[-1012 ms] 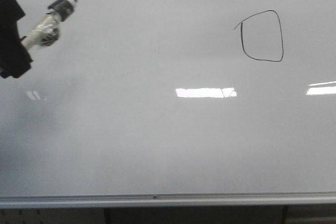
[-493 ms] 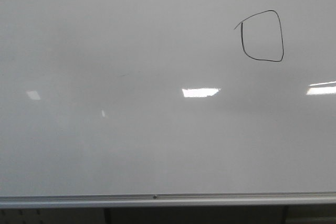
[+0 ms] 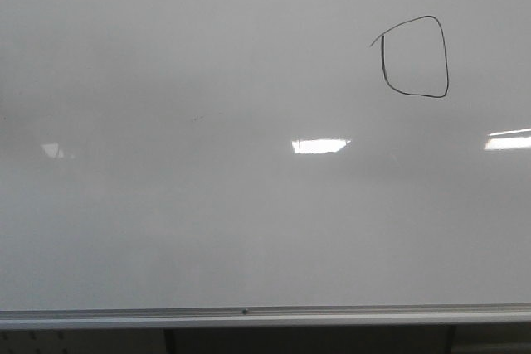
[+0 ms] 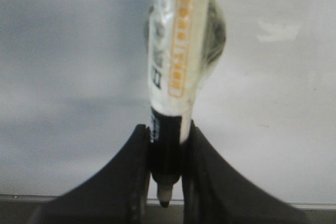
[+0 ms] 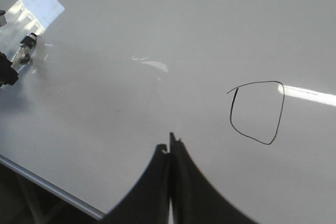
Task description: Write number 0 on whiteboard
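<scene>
In the front view, the whiteboard [image 3: 207, 221] fills nearly the whole picture, its silver frame strip [image 3: 249, 316] running along the lower edge. The number 0 [image 3: 414, 56], a thin black rounded-square loop with a short tail at its upper left corner, sits in the upper right part of the board.

In the left wrist view, the left gripper [image 4: 167, 182] has its fingers [image 4: 131, 182] clamped on a marker [image 4: 173, 72], above the board.

In the right wrist view, the right gripper [image 5: 169, 182] has its fingers [image 5: 152, 187] pressed together with nothing between them; the loop [image 5: 256, 111] lies beyond them on the board [image 5: 157, 24].
</scene>
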`<state>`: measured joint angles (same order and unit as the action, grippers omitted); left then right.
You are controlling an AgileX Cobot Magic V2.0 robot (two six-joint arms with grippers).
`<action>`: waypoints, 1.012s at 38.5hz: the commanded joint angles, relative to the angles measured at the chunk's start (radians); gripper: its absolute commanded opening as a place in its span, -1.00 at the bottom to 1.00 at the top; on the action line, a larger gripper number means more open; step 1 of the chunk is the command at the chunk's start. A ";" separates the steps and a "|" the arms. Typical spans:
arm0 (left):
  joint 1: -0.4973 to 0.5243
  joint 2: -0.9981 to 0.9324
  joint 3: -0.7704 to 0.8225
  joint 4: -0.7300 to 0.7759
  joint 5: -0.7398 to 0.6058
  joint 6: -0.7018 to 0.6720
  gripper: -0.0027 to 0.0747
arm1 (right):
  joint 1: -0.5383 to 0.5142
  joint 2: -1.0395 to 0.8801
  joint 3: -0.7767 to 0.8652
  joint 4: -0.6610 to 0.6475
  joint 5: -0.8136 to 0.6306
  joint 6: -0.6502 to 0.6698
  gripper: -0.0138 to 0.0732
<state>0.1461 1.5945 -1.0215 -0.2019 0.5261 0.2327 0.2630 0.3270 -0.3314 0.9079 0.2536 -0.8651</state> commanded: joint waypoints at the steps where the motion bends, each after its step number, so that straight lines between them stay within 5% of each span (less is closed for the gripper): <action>1: -0.003 -0.006 -0.028 -0.029 -0.078 -0.010 -0.98 | 0.000 0.005 -0.026 0.021 -0.032 0.001 -0.84; 12: -0.003 0.029 -0.028 -0.041 -0.129 -0.010 -0.83 | 0.000 0.005 -0.026 0.021 -0.032 0.001 -0.84; 28: -0.003 0.023 -0.028 -0.037 -0.116 -0.010 0.68 | 0.000 0.005 -0.026 0.021 -0.032 0.001 -0.84; 39: -0.003 -0.143 -0.028 0.026 -0.029 -0.010 0.73 | 0.000 0.005 -0.026 0.021 -0.040 0.001 -0.84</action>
<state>0.1461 1.5527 -1.0215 -0.1777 0.5118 0.2327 0.2630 0.3270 -0.3314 0.9087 0.2639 -0.8651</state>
